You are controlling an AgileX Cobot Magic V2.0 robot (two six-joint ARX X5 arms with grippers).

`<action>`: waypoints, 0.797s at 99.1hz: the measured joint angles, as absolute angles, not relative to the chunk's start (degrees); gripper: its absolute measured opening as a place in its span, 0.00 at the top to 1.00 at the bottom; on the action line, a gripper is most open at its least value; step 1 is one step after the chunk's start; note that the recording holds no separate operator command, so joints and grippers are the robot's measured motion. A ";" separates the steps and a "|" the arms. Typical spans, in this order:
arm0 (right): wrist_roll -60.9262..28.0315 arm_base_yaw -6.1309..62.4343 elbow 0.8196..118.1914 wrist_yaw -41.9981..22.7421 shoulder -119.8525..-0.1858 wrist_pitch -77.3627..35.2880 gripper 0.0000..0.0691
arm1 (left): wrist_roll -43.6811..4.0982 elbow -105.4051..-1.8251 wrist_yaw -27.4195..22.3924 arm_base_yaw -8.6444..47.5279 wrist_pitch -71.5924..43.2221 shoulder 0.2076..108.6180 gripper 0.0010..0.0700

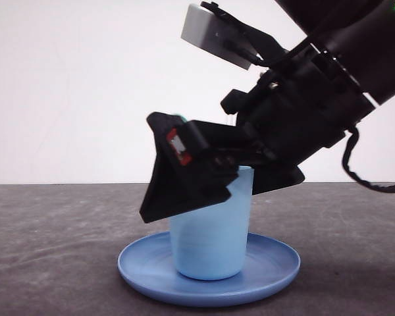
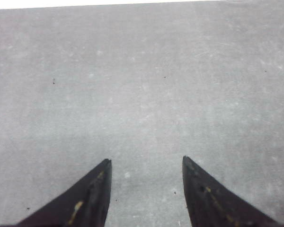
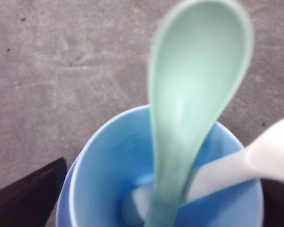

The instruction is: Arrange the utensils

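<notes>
The mint-green spoon (image 3: 189, 104) stands handle-down in the light blue cup (image 3: 109, 161), its oval bowl sticking up above the rim. The white fork (image 3: 255, 163) leans in the same cup, one end at the cup's bottom and the other blurred past the rim. My right gripper (image 3: 163, 189) is open, its dark fingers (image 3: 28, 189) spread to either side of the cup and touching neither utensil. From the front, the right gripper (image 1: 224, 178) hangs over the cup (image 1: 210, 243), which stands on the round blue plate (image 1: 276, 263). My left gripper (image 2: 146, 163) is open above bare table.
The grey table (image 1: 52, 237) stretches to both sides of the plate. A white wall (image 1: 72, 85) closes the back. The right arm (image 1: 329, 79) reaches in from the upper right and covers the cup's top.
</notes>
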State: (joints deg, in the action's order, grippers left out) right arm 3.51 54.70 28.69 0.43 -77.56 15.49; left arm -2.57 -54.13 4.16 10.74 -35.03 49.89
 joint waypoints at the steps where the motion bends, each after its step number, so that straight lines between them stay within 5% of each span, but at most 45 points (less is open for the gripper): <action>1: 3.51 54.70 28.69 0.40 -77.30 15.20 0.02 | -2.57 -54.13 4.16 10.74 -35.03 49.89 0.61; 49: 6.04 50.87 28.71 -0.49 -57.34 -12.84 0.02 | -2.57 -54.13 4.16 10.74 -35.00 49.89 0.61; 79: 11.03 39.62 30.63 -3.36 -45.21 -22.76 0.02 | -2.57 -54.13 4.16 10.74 -35.03 49.89 0.61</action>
